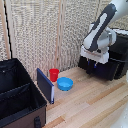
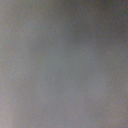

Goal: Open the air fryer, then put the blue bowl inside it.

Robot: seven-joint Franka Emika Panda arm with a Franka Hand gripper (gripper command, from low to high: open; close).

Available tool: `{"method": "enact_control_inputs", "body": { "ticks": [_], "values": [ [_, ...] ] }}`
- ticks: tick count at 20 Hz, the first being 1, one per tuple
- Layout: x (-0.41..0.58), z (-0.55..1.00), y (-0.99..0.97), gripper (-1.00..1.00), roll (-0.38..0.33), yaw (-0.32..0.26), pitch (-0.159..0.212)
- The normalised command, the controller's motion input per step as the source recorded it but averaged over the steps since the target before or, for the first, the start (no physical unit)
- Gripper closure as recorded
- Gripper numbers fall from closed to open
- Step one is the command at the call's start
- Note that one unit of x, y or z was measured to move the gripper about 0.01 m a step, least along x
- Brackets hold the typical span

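The fingers hang at the front face of the air fryer, on the exterior view's right; whether they are apart or clamped on the air fryer handle I cannot tell, since the handle is hidden and the wrist view is a grey blur. The blue bowl sits on the counter, beside the red cup, close to it toward the exterior view's right and lower, its mouth upward.
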Motion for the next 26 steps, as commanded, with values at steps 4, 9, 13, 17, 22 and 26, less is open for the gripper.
{"method": "enact_control_inputs", "body": {
  "ticks": [4, 9, 13, 17, 22, 26],
  "values": [
    [0.248, -0.12, 0.28, 1.00, -0.085, -0.071, -0.009],
    [0.307, -0.22, 0.17, 1.00, -0.026, -0.074, 0.000],
    [0.174, -0.28, 0.19, 1.00, -0.020, -0.105, 0.000],
    [0.119, -0.31, 0.28, 1.00, -0.062, -0.110, -0.031],
    [0.085, -0.03, 0.22, -1.00, -0.035, -0.024, -0.050],
    [0.094, 0.29, 0.16, -1.00, -0.007, 0.000, 0.037]
  ]
}}
